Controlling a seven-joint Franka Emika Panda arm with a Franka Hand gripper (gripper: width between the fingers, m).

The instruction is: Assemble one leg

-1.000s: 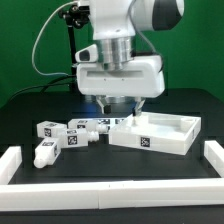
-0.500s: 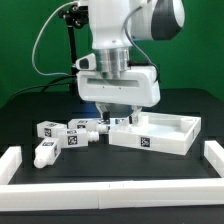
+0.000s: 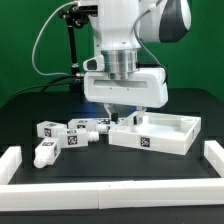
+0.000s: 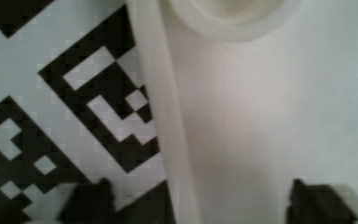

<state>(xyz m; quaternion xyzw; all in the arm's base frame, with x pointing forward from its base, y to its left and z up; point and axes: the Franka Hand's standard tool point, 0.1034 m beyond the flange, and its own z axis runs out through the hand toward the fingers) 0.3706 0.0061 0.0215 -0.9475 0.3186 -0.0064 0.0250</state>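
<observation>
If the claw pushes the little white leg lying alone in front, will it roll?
The leg lies on its side with a rounded end, but its body has flat sides, so it would likely slide, not roll. It looks like hard, small plastic, so probably stiff and light.

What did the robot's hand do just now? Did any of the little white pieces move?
The gripper came down and slid a little toward the exterior view's right. It now hangs close over the tray, at the tray's corner on the exterior view's left. It looks to have grabbed nothing. The legs on the table and the tray stayed where they were.
</observation>
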